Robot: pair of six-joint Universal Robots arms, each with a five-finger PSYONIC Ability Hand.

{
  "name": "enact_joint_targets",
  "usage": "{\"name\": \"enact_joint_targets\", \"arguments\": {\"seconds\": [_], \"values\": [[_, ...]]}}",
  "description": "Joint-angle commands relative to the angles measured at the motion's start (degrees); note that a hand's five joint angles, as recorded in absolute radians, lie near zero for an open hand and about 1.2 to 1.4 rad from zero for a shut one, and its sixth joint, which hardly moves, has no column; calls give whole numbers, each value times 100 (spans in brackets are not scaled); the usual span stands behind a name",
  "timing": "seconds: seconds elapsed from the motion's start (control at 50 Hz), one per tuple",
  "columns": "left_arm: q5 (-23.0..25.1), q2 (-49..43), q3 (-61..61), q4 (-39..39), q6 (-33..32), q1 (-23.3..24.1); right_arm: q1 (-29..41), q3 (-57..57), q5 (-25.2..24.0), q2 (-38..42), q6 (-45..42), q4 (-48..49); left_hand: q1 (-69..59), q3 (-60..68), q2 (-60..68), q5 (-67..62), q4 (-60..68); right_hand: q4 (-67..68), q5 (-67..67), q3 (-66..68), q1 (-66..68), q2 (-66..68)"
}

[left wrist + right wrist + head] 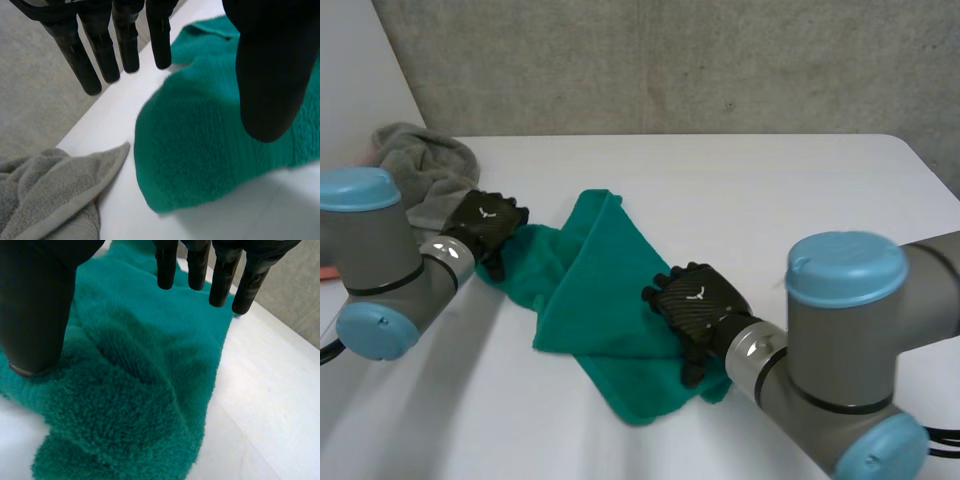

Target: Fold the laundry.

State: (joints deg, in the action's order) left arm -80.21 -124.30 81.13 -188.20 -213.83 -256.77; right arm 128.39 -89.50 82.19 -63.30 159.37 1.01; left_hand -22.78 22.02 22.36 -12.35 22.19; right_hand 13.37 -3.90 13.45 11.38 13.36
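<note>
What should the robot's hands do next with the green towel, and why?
Probably close both hands on the green towel: the left hand and right hand are open at its opposite ends, and it lies rumpled, not yet neatly folded.

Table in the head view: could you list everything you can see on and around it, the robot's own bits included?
Table: one, white, under everything else.
Wall: one, grey, behind the table's far edge.
Green towel: one, green, rumpled and partly doubled over, mid-table between the two hands.
Grey towel: one, grey, bunched at the table's far left corner, apart from the green towel.
Arms: two, grey with light-blue caps; left arm at the left, right arm at the right.
Left hand: one, black, open, at the green towel's left end.
Right hand: one, black, open, over the green towel's near right part.
</note>
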Motion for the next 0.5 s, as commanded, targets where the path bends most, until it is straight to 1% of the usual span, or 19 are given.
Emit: {"name": "enact_joint_targets", "arguments": {"seconds": [0.02,0.04,0.06,0.08,0.1,0.22,0.28,0.34,0.38,0.42,0.44,0.5], "values": [[-4,-384,-308,37,-133,-14,55,204,192,450,-73,242,-2390,2466,2432,-2433,2449,3027,-2975,3020,3226,3029],[-4,-419,-343,55,-133,-5,55,222,192,467,-99,233,-2810,2886,2852,-2853,2869,3635,-3582,3627,3834,3636],[-4,-463,-396,90,-142,-5,55,248,192,476,-151,233,-4097,4172,4139,-4139,4156,5656,-5604,5648,5855,5657],[-4,-472,-414,99,-142,4,46,249,192,468,-169,242,-4892,4968,4934,-4935,4951,6653,-6600,6645,6851,6654],[-4,-472,-432,108,-133,13,28,249,192,450,-195,242,-5714,5789,5756,-5757,5773,6663,-6610,6655,6861,6664],[-30,-393,-432,117,-116,136,2,301,174,169,-196,198,-5722,5798,5764,-5765,5781,6663,-6610,6655,6862,6664],[-74,-183,-432,117,-80,188,-181,354,174,-111,-204,163,-5722,5798,5764,-5765,5781,6663,-6610,6655,6862,6664],[-91,414,-318,117,-36,259,-454,398,174,-305,-204,75,-5722,5798,5764,-5765,5781,6663,-6610,6655,6862,6664],[-91,915,-195,152,112,311,-744,459,174,-542,-196,-57,-5722,5798,5764,-5765,5781,6663,-6610,6655,6862,6664],[-83,1258,-81,187,297,347,-929,556,174,-762,-178,-153,-5722,5798,5764,-5765,5781,6663,-6610,6655,6862,6664],[-65,1642,42,230,515,373,-1139,669,166,-998,-161,-267,-5722,5798,5764,-5765,5781,6663,-6610,6655,6862,6664],[-21,2145,271,248,850,417,-1430,802,104,-1219,-196,-434,-5722,5798,5764,-5765,5781,6663,-6610,6655,6862,6664]]}}
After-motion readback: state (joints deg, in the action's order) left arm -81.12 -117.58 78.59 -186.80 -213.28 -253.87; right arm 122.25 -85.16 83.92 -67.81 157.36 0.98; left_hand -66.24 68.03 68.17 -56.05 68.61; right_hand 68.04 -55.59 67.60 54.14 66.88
